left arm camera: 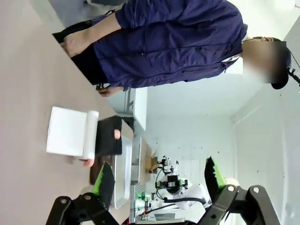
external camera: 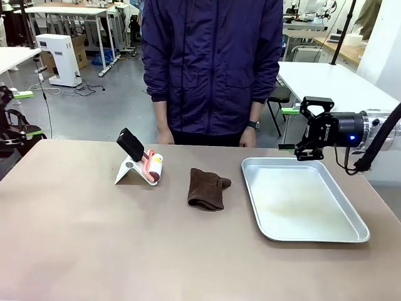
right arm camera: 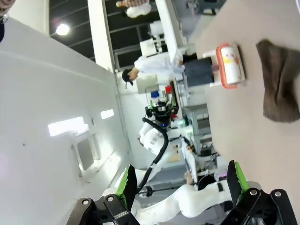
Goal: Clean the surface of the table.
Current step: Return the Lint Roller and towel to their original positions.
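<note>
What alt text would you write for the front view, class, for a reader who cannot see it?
A tan table holds a lint roller on a white stand, a folded brown cloth and an empty silver tray. A person in a dark blue jacket stands at its far side. The right gripper hovers open above the tray's far edge.

Near table (external camera: pixel 94 251) bare; roller (external camera: pixel 150 168), cloth (external camera: pixel 207 188), tray (external camera: pixel 313 235) crowd the far half.

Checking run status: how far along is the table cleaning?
Done: nothing visible. The brown cloth lies folded mid-table, and the lint roller sits in its white stand, both untouched. In hand: nothing; the right gripper hovers open beyond the silver tray, and the left gripper is open too. Left: pick a tool and wipe the top, seemingly everything.
</note>
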`<state>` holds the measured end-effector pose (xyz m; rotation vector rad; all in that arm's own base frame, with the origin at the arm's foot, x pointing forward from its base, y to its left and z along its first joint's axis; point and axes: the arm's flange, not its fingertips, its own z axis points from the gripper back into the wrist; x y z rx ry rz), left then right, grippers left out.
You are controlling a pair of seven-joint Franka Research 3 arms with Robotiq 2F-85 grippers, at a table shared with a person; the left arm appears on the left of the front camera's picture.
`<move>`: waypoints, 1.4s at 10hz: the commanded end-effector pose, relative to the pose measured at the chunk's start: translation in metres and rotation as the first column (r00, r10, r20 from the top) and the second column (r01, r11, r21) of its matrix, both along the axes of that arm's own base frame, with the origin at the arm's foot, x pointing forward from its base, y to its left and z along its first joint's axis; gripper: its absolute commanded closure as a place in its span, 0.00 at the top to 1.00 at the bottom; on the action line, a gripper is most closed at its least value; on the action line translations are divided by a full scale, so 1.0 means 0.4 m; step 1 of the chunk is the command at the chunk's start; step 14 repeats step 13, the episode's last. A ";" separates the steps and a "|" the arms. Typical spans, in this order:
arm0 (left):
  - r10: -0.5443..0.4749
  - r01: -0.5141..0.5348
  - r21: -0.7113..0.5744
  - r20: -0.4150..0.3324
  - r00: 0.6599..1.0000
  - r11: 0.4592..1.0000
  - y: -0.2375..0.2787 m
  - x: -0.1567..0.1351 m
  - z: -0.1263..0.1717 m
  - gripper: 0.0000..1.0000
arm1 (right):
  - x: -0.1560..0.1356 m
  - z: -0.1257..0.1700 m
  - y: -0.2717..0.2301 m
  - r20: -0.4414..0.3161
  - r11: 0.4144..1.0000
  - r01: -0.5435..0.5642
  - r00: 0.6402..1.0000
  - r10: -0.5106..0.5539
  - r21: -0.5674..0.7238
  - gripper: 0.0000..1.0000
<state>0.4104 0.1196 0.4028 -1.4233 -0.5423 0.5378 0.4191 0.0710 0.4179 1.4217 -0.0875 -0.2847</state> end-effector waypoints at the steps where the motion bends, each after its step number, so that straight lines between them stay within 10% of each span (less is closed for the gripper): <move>1: -0.008 0.008 0.018 -0.013 1.000 1.000 0.019 -0.034 0.018 1.00 | -0.006 0.003 0.008 -0.042 0.999 -0.031 0.999 0.032 0.020 1.00; 14: -0.008 0.008 0.018 -0.013 1.000 1.000 0.019 -0.034 0.018 1.00 | -0.006 0.003 0.008 -0.042 0.999 -0.031 0.999 0.032 0.020 1.00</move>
